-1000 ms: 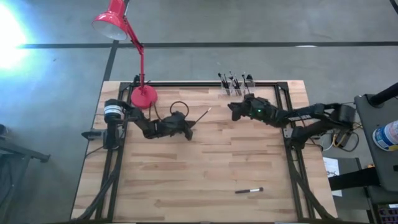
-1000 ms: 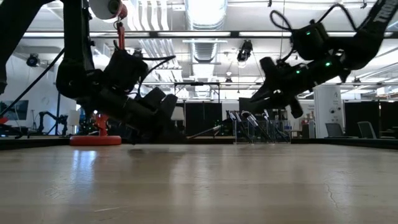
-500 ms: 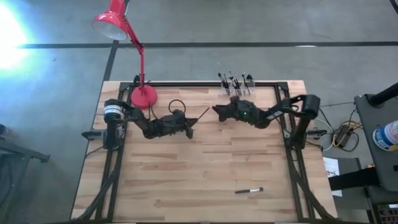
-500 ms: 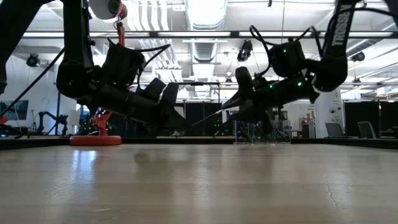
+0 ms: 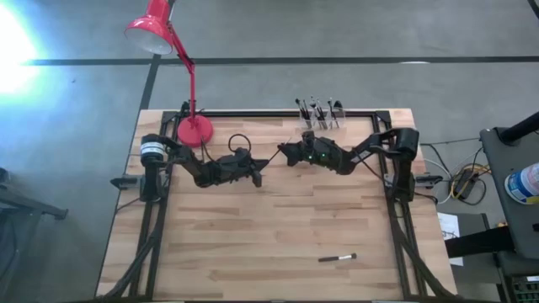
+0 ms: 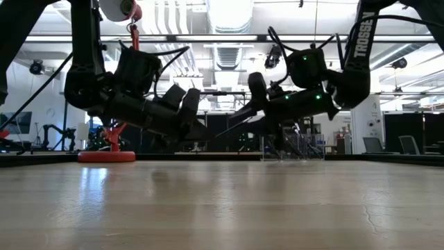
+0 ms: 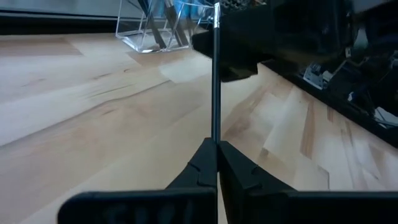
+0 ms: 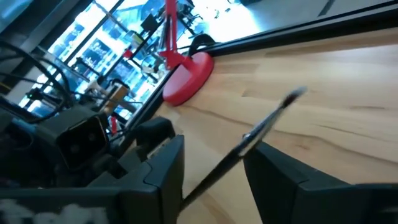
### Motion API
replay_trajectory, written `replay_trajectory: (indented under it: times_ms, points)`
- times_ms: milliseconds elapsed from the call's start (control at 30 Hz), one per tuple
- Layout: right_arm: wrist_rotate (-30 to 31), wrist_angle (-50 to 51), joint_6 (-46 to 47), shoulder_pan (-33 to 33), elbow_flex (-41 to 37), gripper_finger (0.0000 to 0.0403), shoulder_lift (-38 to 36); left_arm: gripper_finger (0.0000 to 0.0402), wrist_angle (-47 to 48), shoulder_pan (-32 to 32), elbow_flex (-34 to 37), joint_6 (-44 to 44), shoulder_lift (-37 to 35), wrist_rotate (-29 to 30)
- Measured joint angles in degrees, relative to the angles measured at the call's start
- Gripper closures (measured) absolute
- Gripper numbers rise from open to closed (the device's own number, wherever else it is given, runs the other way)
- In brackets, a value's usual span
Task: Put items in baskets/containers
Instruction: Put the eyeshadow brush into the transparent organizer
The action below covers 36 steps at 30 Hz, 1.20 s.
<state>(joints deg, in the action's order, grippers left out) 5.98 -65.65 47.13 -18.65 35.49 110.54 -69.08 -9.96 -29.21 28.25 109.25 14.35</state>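
My left gripper (image 5: pixel 258 172) (image 7: pixel 216 144) is shut on one thin dark makeup brush (image 5: pixel 271 160) left of the table's middle. The brush slants up toward the right arm, and its silvery ferrule end (image 7: pixel 216 9) is free. My right gripper (image 5: pixel 285 153) (image 8: pixel 214 152) is open. Its fingers stand on either side of the brush's shaft (image 8: pixel 249 140) and do not plainly touch it. The clear organiser (image 5: pixel 318 114) (image 6: pixel 291 146) stands at the far edge with several brushes upright in it. Another brush (image 5: pixel 337 257) lies flat near the near edge. My left gripper pinches the brush's dark handle (image 7: pixel 215 134) near its lower end between its two fingertips. The fingers point along the shaft toward the table's right. The brush is lifted clear of the table and tilts up and away from the fingers toward the right gripper.
The red desk lamp's base (image 5: pixel 195 130) stands at the far left corner, just behind the left arm, and its head reaches beyond the table. A black frame rail (image 5: pixel 253 112) runs along the far edge. Bare wood (image 5: pixel 278 227) lies between the arms and the loose brush.
My right gripper has moved toward the table's left, away from the organiser, until its open fingers straddle the free end of the brush that the left gripper holds. My left gripper has risen slightly and kept its hold.
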Motion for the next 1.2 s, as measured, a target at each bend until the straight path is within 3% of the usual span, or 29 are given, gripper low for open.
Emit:
replay_trajectory:
  times_ms: [433, 633, 833, 1000, 1200]
  points:
    - [0.0, -1.5, -5.3, 1.9, 2.6, 0.0384, 1.6, 0.0399, 0.1, 0.0, 0.0, -0.2, 0.0, 0.1]
    - [0.2, -1.4, -7.8, 1.9, 2.4, 0.0385, 1.5, 0.0399, 1.2, 0.0, 0.0, 2.3, 0.0, 0.0]
    - [0.2, -0.2, -11.6, 1.0, 0.7, 0.0387, -1.5, 0.0371, 0.7, -0.1, 1.1, 2.3, -0.2, -0.1]
    - [2.1, 11.7, -18.3, -0.6, -0.5, 0.0388, -8.8, 0.0367, -1.9, -0.3, 1.7, -0.4, -0.3, -3.5]
    - [8.9, 33.6, -28.8, -2.1, -0.6, 0.0389, -24.7, 0.0392, -3.5, -0.3, 2.6, -1.7, -0.3, -4.5]
